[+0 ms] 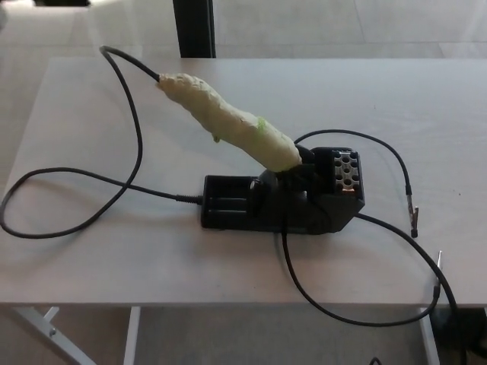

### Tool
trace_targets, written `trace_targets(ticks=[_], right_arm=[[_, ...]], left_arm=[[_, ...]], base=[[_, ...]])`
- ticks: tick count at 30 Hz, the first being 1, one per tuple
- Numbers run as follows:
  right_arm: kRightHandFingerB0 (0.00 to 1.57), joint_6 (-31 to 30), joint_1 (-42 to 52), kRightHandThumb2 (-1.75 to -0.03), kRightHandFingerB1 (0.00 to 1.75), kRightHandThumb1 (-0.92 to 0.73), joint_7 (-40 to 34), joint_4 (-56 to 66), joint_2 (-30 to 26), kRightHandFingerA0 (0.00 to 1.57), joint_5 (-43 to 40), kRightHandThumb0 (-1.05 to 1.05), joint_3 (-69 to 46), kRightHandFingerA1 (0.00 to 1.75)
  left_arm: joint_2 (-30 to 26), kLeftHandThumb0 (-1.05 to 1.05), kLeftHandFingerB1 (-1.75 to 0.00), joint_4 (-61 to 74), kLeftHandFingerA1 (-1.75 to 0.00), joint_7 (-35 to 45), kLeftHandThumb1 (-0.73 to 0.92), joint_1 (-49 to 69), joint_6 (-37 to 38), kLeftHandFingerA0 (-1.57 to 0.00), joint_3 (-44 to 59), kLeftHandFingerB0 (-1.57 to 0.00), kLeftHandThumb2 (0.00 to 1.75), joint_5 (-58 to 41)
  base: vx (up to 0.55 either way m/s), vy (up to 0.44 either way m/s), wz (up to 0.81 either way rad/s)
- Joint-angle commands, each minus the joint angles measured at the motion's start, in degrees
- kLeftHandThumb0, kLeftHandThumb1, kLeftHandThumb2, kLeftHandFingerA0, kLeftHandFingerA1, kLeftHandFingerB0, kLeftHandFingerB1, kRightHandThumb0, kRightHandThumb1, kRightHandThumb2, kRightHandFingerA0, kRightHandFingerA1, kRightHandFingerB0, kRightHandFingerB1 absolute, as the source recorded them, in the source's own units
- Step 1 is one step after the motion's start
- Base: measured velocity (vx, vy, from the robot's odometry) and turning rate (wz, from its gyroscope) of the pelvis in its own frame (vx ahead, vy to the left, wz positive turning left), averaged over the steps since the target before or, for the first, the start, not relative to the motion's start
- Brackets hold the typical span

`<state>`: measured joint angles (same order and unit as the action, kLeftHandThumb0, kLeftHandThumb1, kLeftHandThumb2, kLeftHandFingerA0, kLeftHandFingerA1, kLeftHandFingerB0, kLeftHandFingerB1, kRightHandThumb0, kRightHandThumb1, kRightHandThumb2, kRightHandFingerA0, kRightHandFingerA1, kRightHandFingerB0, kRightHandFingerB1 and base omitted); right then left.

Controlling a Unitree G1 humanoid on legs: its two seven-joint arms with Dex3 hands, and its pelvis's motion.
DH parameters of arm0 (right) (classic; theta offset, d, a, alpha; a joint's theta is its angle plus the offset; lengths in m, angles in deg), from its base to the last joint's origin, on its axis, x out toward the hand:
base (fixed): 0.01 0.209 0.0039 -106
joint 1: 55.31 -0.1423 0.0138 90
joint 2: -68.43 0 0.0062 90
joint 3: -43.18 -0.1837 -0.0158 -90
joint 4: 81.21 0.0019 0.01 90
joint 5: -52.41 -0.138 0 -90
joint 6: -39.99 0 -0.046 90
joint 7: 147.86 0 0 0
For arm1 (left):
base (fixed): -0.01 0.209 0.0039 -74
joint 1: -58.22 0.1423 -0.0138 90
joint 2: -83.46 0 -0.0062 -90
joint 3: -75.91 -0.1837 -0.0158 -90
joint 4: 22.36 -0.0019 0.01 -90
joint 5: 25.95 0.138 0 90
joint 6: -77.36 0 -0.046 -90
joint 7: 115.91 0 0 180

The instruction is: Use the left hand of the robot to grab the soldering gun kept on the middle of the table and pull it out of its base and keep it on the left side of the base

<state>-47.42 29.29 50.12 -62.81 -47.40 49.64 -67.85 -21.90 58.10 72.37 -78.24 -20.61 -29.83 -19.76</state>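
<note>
The soldering gun has a lumpy pale yellow handle. It leans up and to the left, with its tip seated in the black base at the middle of the table. A black cable runs from the handle's top end, loops down over the left of the table and enters the base's left side. Only a sliver of my left hand shows in the head view, at the top left edge.
A second black cable arcs from the base to the right and ends in a small clip near the right edge. Another cable hangs over the table's front edge. A dark post stands behind the table.
</note>
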Motion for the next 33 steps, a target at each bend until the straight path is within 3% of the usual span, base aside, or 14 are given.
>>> trace_targets(ticks=[1,3,4,5,6,12,18,25,26,28,29,31,32,33], right_arm=[[0.29,0.68,0.12,-1.13,0.31,-0.14,1.56,0.15,-2.23,0.38,-1.35,-1.05,-0.57,0.57],[0.29,0.57,-0.02,-1.13,0.3,-0.12,1.04,-0.07,-2.06,0.38,-1.02,-1.05,-0.29,0.56],[0.16,0.67,-0.14,-0.85,0.53,0.09,0.85,-0.35,-2.04,0.35,-0.83,-0.29,-0.16,0.65],[0.16,0.78,-0.05,-0.85,0.53,0.09,0.94,-0.32,-2.08,0.35,-0.85,-0.29,-0.19,0.65],[0.29,0.83,-0.06,-1.13,0.27,-0.11,0.96,-0.42,-2.04,0.37,-0.89,-1.05,-0.24,0.56],[0.32,0.67,0.1,-1.13,0.28,-0.13,1.33,0.12,-2.28,0.37,-1.02,-1.05,-0.22,0.57],[0.32,0.97,-0.17,-1.12,0.3,-0.14,0.46,-0.63,-2.16,0.41,-0.54,-1.05,0.19,0.54],[0.32,1.1,-0.35,-1.11,0.28,-0.13,0.89,-0.3,-2.18,0.4,-0.72,-1.05,0.22,0.54],[0.32,1.19,-0.39,-1.13,0.28,-0.14,0.69,-0.4,-2.21,0.4,-0.49,-1.05,0.4,0.52],[0.32,1.2,-0.5,-1.13,0.28,-0.14,0.49,-0.47,-2.29,0.4,-0.2,-1.05,0.66,0.52],[0.31,0.91,-0.69,-1.05,0.32,-0.17,0.58,-0.39,-2.27,0.38,-0.48,-1.05,0.43,0.55],[0.32,0.91,-0.92,-1.09,0.32,-0.17,0.25,-0.32,-2.34,0.38,0.02,-1.05,0.9,0.55],[0.33,0.92,-0.76,-1.11,0.29,-0.13,0.61,-0.16,-2.35,0.38,-0.36,-1.05,0.57,0.55],[0.33,0.93,-0.76,-1.11,0.29,-0.13,0.6,-0.16,-2.35,0.38,-0.37,-1.05,0.54,0.55]], left_arm=[[6.1,-0.4,-0.47,2.08,-0.61,10.53,0.64,-0.89,5.4,-0.48,-12.96,-0.51,0.59,6.85],[6.12,-0.4,-0.49,3.47,-0.63,11.18,0.64,0.15,4.73,-0.48,-14.23,-0.53,0.59,6.91],[6.01,-0.4,-0.51,3.79,-0.64,12.07,0.68,0.39,4.68,-0.45,-15.02,-0.52,0.59,7.02],[6.01,-0.37,-0.52,3.82,-0.64,12.21,0.71,0.78,5.35,-0.44,-15.64,-0.52,0.61,7.28],[6.13,-0.31,-0.54,3.92,-0.66,12.0,0.72,1.04,5.58,-0.47,-16.01,-0.53,0.63,7.57],[6.57,-0.25,-0.6,2.37,-0.73,11.05,0.75,2.38,8.94,-0.52,-16.39,-0.52,0.68,9.81],[5.39,-0.41,-0.53,3.41,-0.68,14.68,0.79,3.29,8.73,-0.48,-15.57,-0.48,0.63,10.85],[-3.37,-0.67,-0.42,6.89,-0.57,25.11,0.86,-0.16,8.15,-0.31,-21.81,-0.36,0.66,22.61],[-4.4,-0.74,-0.5,7.11,-0.59,26.83,0.73,-1.04,7.75,-0.26,-23.0,-0.25,1.1,24.63],[-5.57,-0.74,-0.5,7.35,-0.59,28.87,0.73,-2.18,7.16,-0.26,-24.51,-0.25,1.1,27.09],[-6.61,-0.74,-0.5,7.4,-0.54,29.97,0.69,-3.1,6.92,-0.17,-26.07,-0.28,1.04,30.69],[-8.23,-0.77,-0.5,7.8,-0.54,28.32,0.67,-3.53,8.32,-0.09,-27.82,-0.29,1.04,36.5],[-9.2,-0.86,-0.49,7.85,-0.38,27.53,0.71,-4.39,9.47,-0.03,-29.87,-0.27,1.06,41.94],[-9.21,-0.86,-0.49,7.85,-0.38,27.52,0.71,-4.44,9.42,-0.03,-29.93,-0.27,1.06,42.0]], base=[[0.0,0.0,0.0],[0.0,0.0,0.0],[0.0,0.0,0.0],[0.0,0.0,0.0],[0.0,0.0,0.0],[0.0,0.0,0.0],[0.0,0.0,0.0],[0.0,0.0,0.0],[0.0,0.0,0.0],[0.0,0.0,0.0],[0.0,0.0,0.0],[0.0,0.0,0.0],[0.0,0.0,0.0],[0.0,0.0,0.0]])
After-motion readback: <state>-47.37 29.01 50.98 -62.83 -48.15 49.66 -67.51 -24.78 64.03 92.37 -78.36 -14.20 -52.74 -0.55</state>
